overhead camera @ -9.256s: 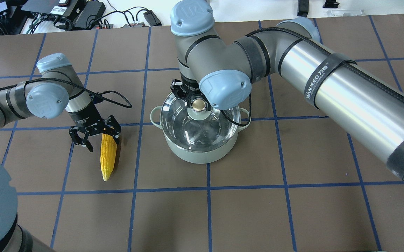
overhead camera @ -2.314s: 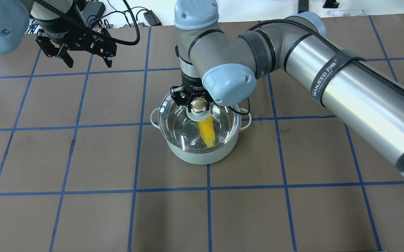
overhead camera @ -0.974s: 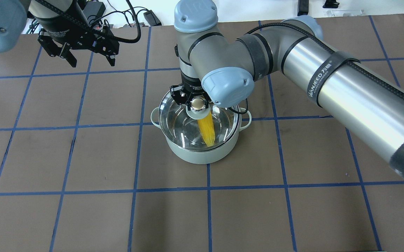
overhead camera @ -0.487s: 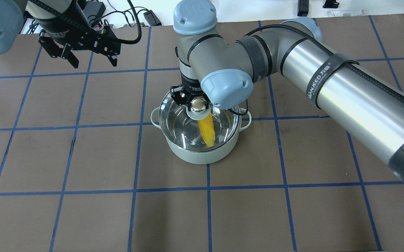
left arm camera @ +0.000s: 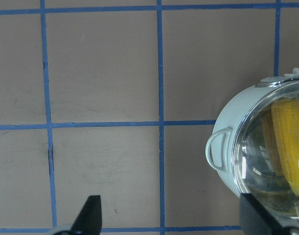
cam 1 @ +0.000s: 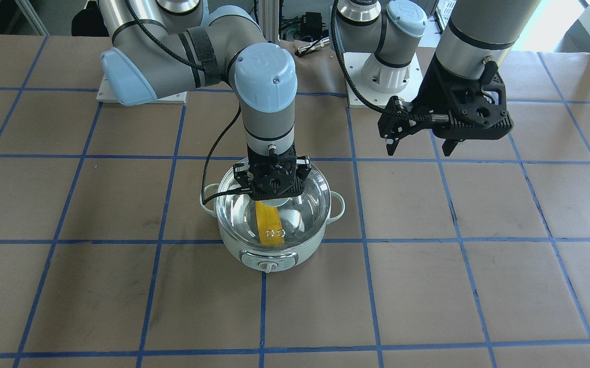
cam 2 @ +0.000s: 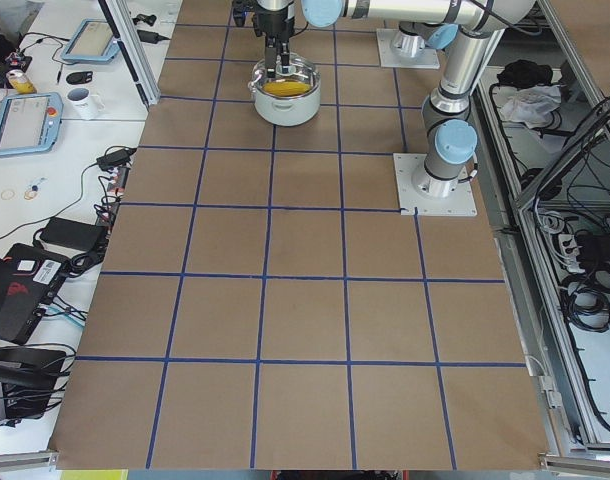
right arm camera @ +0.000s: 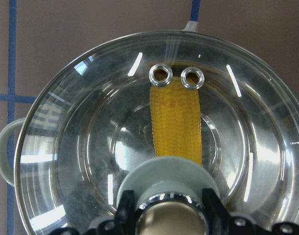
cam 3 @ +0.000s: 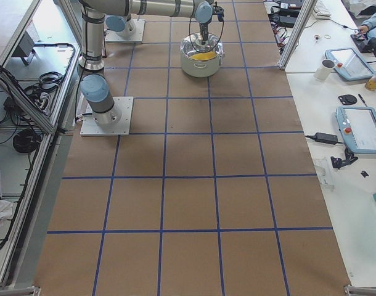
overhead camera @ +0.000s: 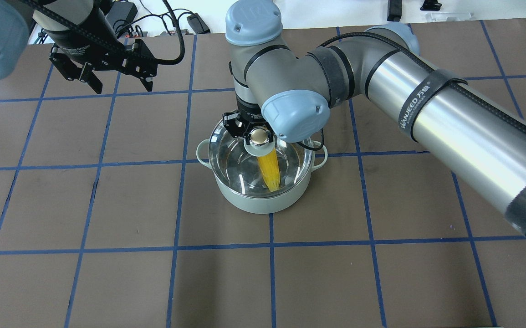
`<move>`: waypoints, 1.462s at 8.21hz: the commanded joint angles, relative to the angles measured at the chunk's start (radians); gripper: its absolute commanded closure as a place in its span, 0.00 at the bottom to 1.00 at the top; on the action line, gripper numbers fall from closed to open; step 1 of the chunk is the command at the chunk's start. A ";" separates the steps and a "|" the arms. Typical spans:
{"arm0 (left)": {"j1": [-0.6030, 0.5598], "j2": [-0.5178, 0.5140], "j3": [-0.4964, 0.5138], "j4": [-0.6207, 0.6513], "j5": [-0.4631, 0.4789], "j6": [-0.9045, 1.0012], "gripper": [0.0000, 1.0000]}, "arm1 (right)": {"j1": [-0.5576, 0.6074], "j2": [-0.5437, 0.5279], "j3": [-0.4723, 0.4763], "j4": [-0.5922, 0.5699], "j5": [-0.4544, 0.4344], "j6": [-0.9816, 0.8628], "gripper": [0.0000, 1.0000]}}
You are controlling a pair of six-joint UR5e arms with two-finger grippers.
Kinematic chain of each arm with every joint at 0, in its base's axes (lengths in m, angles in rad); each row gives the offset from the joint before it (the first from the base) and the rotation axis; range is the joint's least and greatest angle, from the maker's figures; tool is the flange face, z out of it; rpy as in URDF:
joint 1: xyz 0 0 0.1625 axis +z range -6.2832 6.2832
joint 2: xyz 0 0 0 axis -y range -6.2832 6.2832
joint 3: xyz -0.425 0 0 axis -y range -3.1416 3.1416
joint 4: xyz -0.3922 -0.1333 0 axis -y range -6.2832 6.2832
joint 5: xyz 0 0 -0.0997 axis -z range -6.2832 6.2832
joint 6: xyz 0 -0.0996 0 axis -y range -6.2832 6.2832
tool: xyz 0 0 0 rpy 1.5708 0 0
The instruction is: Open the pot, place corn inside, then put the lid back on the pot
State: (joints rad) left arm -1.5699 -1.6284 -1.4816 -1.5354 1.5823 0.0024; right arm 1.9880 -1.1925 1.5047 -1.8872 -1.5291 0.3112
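**Corn in the pot, lid on, right gripper at the knob**

The right arm (overhead camera: 449, 114) reaches far across the table (overhead camera: 130, 205), its wrist turned straight down over the pot (overhead camera: 263, 203). A black strap (overhead camera: 420, 98) on its forearm reads "WANJEED". The right gripper (right arm camera: 170, 218) is clamped on the beige knob (overhead camera: 258, 135).

The left arm (cam 1: 478, 25) holds the left gripper (overhead camera: 124, 89) high and well apart from the pot, with its jaws spread and nothing between them.

The pale mint-green pot has loop handles and a front dial panel (cam 1: 269, 263), and it stands over a crossing of blue tape lines. The clear glass lid (overhead camera: 231, 159) seems to sit level on the pot's rim.

Inside lies the yellow corn (overhead camera: 269, 173), its blunt end under the two steam-vent rings (right arm camera: 179, 76) and its tapered tip pointing away from the dial panel.
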 commanded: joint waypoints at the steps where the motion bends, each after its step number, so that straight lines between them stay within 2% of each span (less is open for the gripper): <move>1: 0.001 0.005 -0.031 0.008 0.001 -0.001 0.00 | 0.000 0.001 0.000 0.002 -0.013 0.000 0.67; 2: 0.001 0.005 -0.032 0.008 0.001 -0.001 0.00 | 0.000 0.001 0.000 0.002 -0.006 0.002 0.57; 4: 0.001 0.005 -0.032 0.008 0.001 -0.001 0.00 | 0.000 0.001 0.000 0.002 0.000 0.003 0.46; 5: 0.001 0.008 -0.032 0.008 0.002 0.001 0.00 | 0.000 0.001 0.000 0.002 0.000 0.003 0.45; 6: 0.001 0.009 -0.032 0.008 0.002 0.001 0.00 | 0.000 0.001 0.000 0.002 0.003 0.028 0.37; 11: 0.001 0.031 -0.034 0.003 0.004 0.001 0.00 | 0.000 -0.001 -0.001 0.002 -0.009 0.039 0.25; 12: 0.001 0.036 -0.035 0.001 0.004 -0.001 0.00 | 0.000 -0.001 -0.003 0.002 -0.011 0.039 0.31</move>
State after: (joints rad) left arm -1.5692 -1.6063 -1.5148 -1.5303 1.5854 0.0022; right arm 1.9880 -1.1929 1.5040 -1.8852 -1.5367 0.3494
